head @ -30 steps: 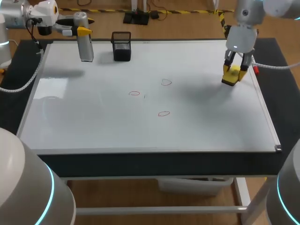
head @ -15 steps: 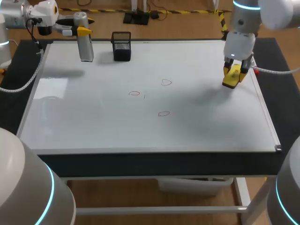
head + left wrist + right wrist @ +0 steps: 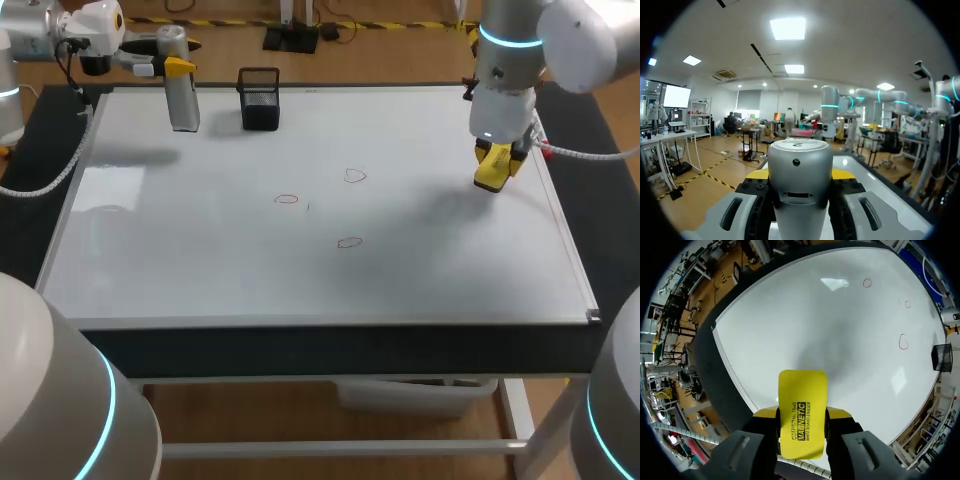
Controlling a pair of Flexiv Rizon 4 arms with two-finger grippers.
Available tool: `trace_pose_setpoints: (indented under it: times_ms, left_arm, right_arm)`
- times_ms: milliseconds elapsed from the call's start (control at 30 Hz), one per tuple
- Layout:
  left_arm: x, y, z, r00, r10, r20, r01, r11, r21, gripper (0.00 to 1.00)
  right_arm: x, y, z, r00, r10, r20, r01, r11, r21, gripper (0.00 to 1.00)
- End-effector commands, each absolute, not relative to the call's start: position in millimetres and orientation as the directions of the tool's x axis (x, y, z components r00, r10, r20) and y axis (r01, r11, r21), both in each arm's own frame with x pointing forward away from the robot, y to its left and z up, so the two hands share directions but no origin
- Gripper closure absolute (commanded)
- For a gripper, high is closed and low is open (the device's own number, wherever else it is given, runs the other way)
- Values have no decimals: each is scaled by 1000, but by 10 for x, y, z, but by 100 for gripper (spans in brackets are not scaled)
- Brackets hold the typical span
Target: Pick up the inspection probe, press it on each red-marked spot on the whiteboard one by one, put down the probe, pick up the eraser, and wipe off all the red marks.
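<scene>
The whiteboard (image 3: 200, 250) covers the table and bears three small red rings (image 3: 287, 199), (image 3: 355, 176), (image 3: 349, 242). My left gripper (image 3: 170, 67) is shut on the grey cylindrical probe (image 3: 183, 100), which hangs upright over the far left corner. In the left wrist view the probe (image 3: 800, 185) fills the gap between the left gripper's (image 3: 800, 174) fingers. My right gripper (image 3: 497, 155) is shut on the yellow eraser (image 3: 491, 172), held just above the board's right side. In the right wrist view the eraser (image 3: 802, 412) sits in the right gripper (image 3: 802, 416), with the red rings (image 3: 903, 341), (image 3: 867, 283) far ahead.
A black mesh pen cup (image 3: 260, 98) stands on the far edge of the board, right of the probe, and shows in the right wrist view as the pen cup (image 3: 940, 357) beyond the rings. The board's metal frame (image 3: 565, 240) runs along the right edge.
My right arm has swung its wrist toward the near edge and a little left, with the eraser staying near the same spot. The left arm and the probe have not moved.
</scene>
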State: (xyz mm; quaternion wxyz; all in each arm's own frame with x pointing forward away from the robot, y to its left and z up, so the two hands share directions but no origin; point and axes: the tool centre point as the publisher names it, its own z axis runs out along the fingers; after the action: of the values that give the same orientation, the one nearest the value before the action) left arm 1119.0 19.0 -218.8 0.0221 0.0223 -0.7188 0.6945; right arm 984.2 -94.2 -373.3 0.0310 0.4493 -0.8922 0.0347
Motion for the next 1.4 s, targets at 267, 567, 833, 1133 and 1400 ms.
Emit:
trace_pose_setpoints:
  times_ms: [267, 567, 833, 1133, 1400]
  left_arm:
    - [11025, -108, -2083, -996, 61, 64, -61, 45, -997, 100]
    - [10708, -621, -2119, -978, 183, 96, -93, 27, -995, 100]
    - [10408, -1002, -2149, -963, 257, 86, -87, 8, -996, 100]
    - [10134, -1286, -2292, -949, 302, 93, -94, 11, -996, 100]
    - [10003, -1418, -2381, -951, 294, 95, -94, 17, -995, 100]
  right_arm:
    - [9804, -947, -3713, -593, -800, 85, -804, 587, -93, 100]
    - [9804, -947, -3713, -593, -800, 85, -804, 587, -93, 100]
    - [9804, -947, -3713, -593, -800, 85, -804, 587, -93, 100]
    - [9804, -947, -3713, -593, -800, 85, -804, 587, -93, 100]
    - [9804, -947, -3713, -593, -800, 85, -804, 587, -93, 100]
